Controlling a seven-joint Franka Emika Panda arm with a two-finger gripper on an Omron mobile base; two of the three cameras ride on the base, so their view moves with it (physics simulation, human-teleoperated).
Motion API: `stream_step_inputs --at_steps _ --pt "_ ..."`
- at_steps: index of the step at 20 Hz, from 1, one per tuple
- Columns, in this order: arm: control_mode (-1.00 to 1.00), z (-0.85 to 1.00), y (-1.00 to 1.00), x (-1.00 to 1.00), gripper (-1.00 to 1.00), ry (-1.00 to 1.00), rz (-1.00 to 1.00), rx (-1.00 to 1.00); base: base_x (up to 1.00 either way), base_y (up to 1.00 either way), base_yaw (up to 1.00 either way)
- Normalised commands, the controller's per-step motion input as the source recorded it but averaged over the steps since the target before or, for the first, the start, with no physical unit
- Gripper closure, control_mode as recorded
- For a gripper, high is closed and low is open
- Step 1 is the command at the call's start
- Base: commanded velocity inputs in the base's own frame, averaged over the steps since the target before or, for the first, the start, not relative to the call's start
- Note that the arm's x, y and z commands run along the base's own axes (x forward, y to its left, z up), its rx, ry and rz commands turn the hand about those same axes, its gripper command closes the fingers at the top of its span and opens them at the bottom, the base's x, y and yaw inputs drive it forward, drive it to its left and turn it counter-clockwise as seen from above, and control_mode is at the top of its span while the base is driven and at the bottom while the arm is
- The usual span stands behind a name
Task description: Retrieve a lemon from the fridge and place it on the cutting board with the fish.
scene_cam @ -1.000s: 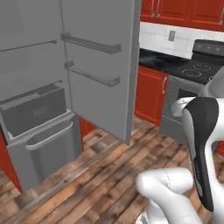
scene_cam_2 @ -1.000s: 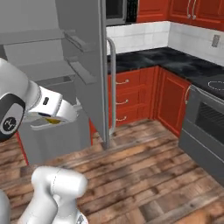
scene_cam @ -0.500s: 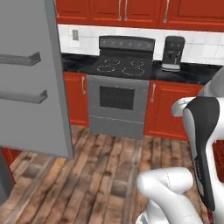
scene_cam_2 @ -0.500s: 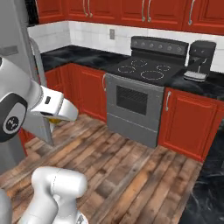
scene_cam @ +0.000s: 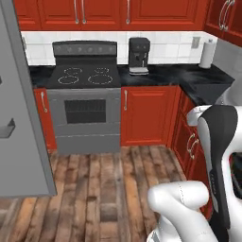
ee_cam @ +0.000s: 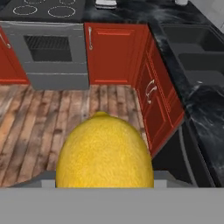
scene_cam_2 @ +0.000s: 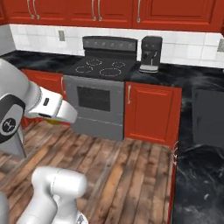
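The lemon (ee_cam: pixel 105 151) is seen in the hand view at 6 o'clock, large and close to the camera, seated between the tips of the claw, which is clenched on it. In the right base view a sliver of yellow lemon (scene_cam_2: pixel 53 121) shows under the white hand at 9 o'clock, where the claw (scene_cam_2: pixel 59 118) is held above the wooden floor (scene_cam_2: pixel 118 170), well apart from the desk (scene_cam_2: pixel 205 144).

A grey oven (scene_cam: pixel 85 111) with a black stovetop is seen in the left base view at 10 o'clock, set between red cabinets (scene_cam: pixel 146 116). A black coffee machine (scene_cam: pixel 139 56) stands on the dark marbled desk just beside the stovetop, toward 12 o'clock. A white paper towel roll (scene_cam: pixel 206 53) stands upright on the desk at 2 o'clock. The grey door of the fridge (scene_cam: pixel 19 118) is seen along the edge at 9 o'clock.

In the hand view a dark sink (ee_cam: pixel 197 57) is sunk in the desk at 2 o'clock, and the red cabinet door (ee_cam: pixel 116 54) with a pale handle lies at 12 o'clock beyond the lemon.
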Motion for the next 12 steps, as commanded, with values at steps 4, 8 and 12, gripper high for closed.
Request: stream_step_inputs --at_steps 4,8,12 --pt "1.0 0.0 0.0 0.0 1.0 0.0 0.0 0.0 0.54 0.26 -0.01" --pt "1.0 0.0 0.0 0.0 1.0 0.0 0.0 0.0 0.87 0.08 0.0" --pt "1.0 0.0 0.0 0.0 1.0 0.0 0.0 0.0 0.82 -0.19 0.04"
